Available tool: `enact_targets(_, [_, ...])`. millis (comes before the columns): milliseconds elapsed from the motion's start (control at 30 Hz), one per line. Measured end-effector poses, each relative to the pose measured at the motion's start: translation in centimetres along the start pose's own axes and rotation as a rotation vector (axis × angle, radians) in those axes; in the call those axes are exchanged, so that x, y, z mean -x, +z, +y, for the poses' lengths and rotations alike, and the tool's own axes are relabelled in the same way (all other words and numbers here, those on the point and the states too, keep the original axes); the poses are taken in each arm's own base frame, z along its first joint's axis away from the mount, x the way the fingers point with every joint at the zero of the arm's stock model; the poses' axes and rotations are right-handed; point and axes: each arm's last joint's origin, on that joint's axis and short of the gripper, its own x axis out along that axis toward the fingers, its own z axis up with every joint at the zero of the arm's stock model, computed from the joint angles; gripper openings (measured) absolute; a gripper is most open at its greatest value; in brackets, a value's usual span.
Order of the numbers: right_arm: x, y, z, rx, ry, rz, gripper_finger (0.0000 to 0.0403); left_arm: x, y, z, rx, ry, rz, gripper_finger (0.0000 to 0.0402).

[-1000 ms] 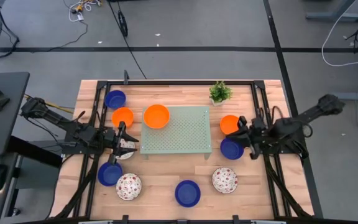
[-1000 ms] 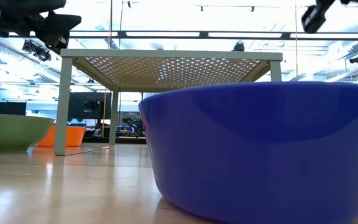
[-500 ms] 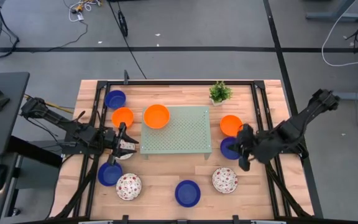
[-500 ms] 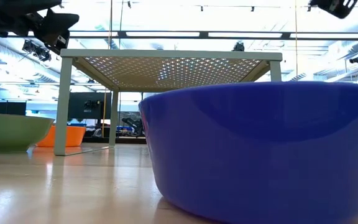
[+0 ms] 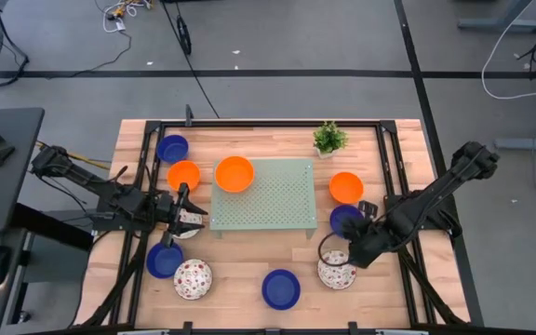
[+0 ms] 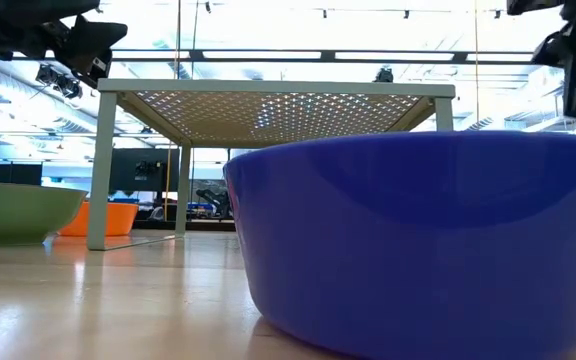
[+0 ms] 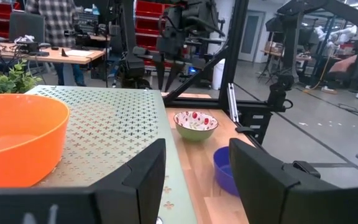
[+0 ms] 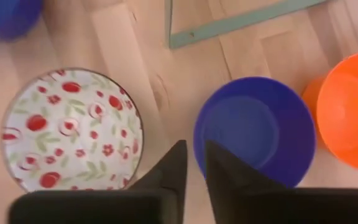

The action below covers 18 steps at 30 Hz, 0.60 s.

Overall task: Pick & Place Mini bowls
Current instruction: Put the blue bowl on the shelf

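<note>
My right claw has swung away from the orange bowl near the right edge of the tabletop and now hangs toward the front edge, between the dark blue bowl and a white bowl with red speckles. Its fingers are nearly closed, with only a thin gap between them, and they hold nothing. In my right wrist view the speckled bowl sits to one side of the fingertips and the dark blue bowl to the other, so I judge the claw is between targets and not yet lined up on either rim.

My left claw waits open by the left edge, just beside the pale green tray, over another speckled bowl.

One orange bowl rests on the tray's back left corner. The other bowls lie spread over the tabletop around the tray, so most of the task remains.
</note>
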Motion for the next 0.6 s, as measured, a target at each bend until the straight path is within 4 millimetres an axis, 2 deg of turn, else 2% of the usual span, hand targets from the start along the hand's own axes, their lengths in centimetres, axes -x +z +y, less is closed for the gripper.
enact_targets(133, [-1.1,-0.2,0.4,0.077,-0.022,0.05,0.0114,0.0,-0.1,0.0,-0.004,0.001,0.012,0.0181])
enact_targets(233, [-2.3,-0.8,0.4,0.121,-0.007,0.09,0.013,0.0,-0.2,0.0,-0.005,0.002,0.016,0.0181])
enact_targets(400, [-4.1,-2.1,-0.1,0.148,-0.01,0.151,0.0126,0.0,-0.2,0.0,-0.005,0.002,0.017,0.0181])
enact_targets(600, [-6.3,-3.1,-0.4,0.202,0.032,0.137,0.0106,0.0,-0.2,0.0,-0.006,0.003,0.019,0.0181])
